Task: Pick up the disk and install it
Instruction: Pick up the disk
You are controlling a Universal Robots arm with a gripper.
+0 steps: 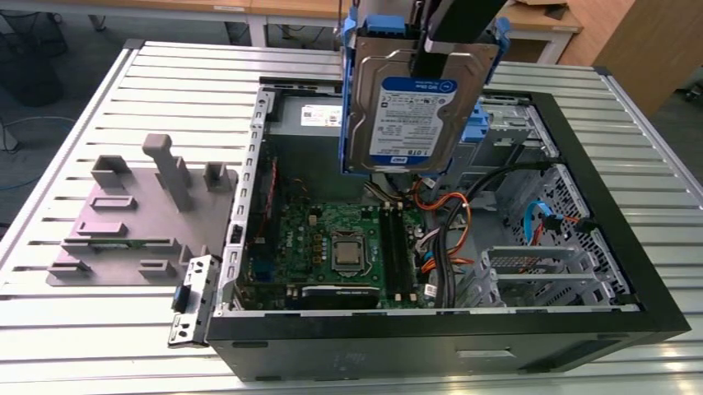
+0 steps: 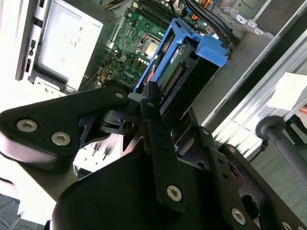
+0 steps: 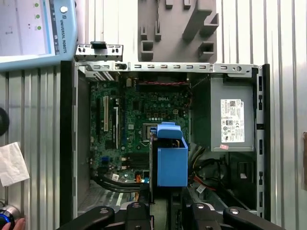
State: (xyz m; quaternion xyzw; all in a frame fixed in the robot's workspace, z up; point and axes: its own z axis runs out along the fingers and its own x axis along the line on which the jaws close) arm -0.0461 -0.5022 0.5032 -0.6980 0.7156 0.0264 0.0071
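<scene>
The disk [image 1: 412, 103] is a silver hard drive with a white-and-blue label and blue side rails. It hangs upright above the open computer case [image 1: 615, 247], over the rear half near the motherboard. My gripper [image 1: 463, 25] is shut on its top end. In the second wrist view the black fingers [image 2: 149, 103] clamp the blue-railed disk [image 2: 187, 62] from both sides. In the first wrist view the disk [image 3: 171, 160] is seen end-on over the motherboard [image 3: 139, 120], just beyond my gripper [image 3: 168, 208].
The grey power-supply box [image 3: 230, 115] sits at one end of the case. A metal drive cage [image 1: 544, 276] and orange and blue cables [image 1: 456, 214] lie inside. A grey fixture plate [image 1: 137, 218] rests beside the case. A teach pendant [image 3: 33, 28] and white paper [image 3: 12, 163] lie nearby.
</scene>
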